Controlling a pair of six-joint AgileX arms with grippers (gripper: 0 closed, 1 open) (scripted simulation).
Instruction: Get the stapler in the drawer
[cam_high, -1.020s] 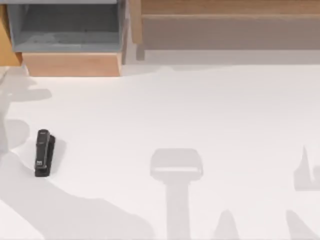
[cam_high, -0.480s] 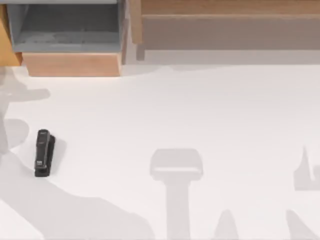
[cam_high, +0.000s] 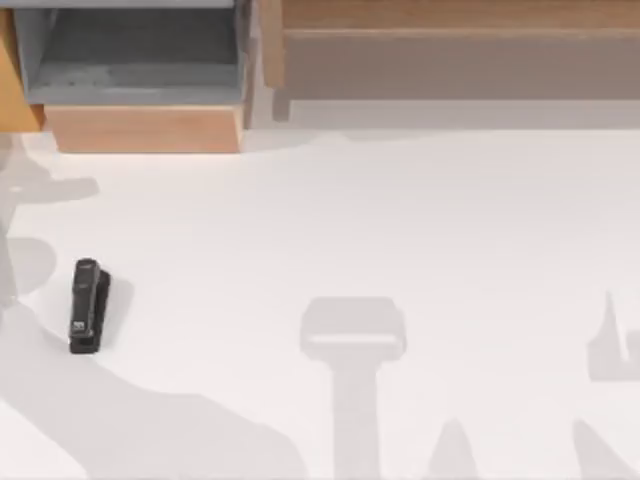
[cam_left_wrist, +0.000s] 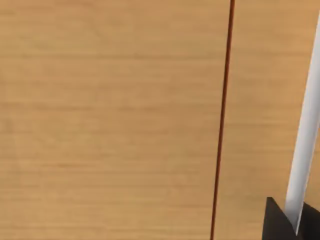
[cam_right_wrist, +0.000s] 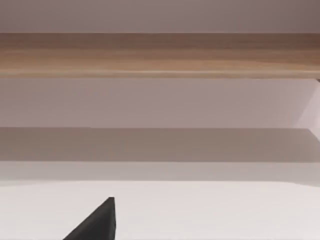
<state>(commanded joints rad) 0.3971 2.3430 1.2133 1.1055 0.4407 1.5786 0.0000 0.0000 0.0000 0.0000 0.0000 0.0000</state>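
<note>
The stapler (cam_high: 88, 306) lies flat on the white bench (cam_high: 400, 220) near its left edge, well short of the open grey compartment at the back left. A dark corner, perhaps the left hand (cam_left_wrist: 280, 222), faces tan wood; whether either hand is open I cannot tell.

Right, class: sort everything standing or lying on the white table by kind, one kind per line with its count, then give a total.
Stapler, black: 1
Open compartment, grey inside, tan base: 1
Shelf unit, brown wood: 1
Total: 3
</note>
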